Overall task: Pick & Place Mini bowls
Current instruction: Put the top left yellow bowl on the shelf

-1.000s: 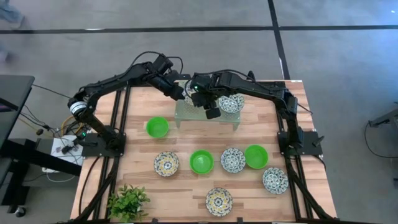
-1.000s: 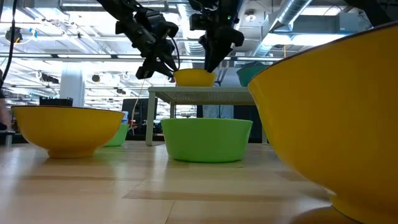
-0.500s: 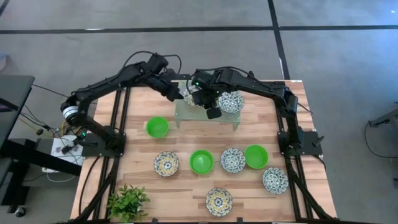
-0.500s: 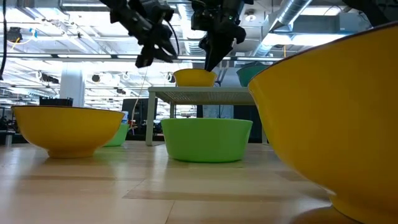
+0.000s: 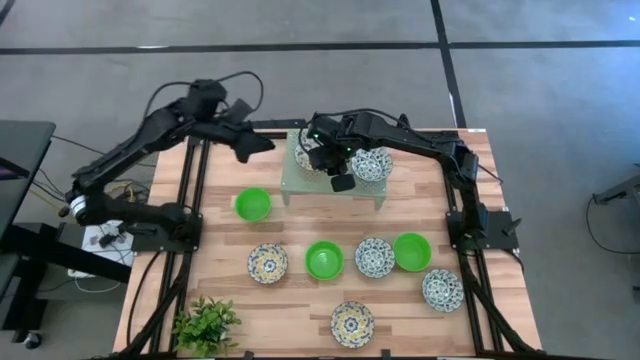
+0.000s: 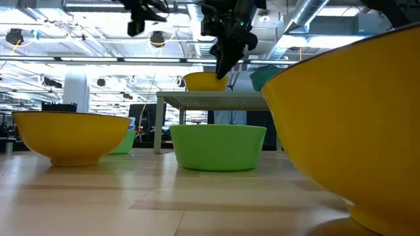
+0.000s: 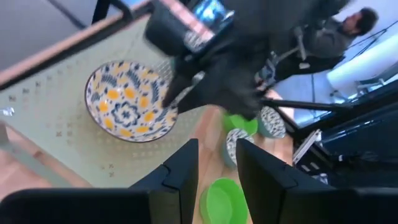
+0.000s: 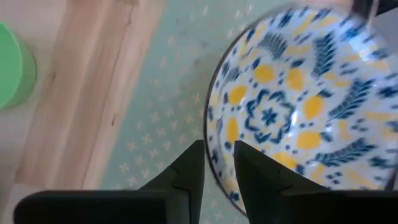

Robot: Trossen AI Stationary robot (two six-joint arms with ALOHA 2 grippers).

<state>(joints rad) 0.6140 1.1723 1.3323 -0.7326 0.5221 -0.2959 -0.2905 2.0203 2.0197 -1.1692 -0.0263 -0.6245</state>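
Yellow-and-blue patterned mini bowl [image 8: 292, 106] sits on the pale green rack [image 5: 300, 185] beside a blue-patterned bowl [image 5: 371, 164] — right gripper [image 5: 322, 157] directly over it, fingers slightly parted, empty. Left gripper [image 5: 250, 145] hangs left of the rack, fingers narrowly apart, holding nothing.
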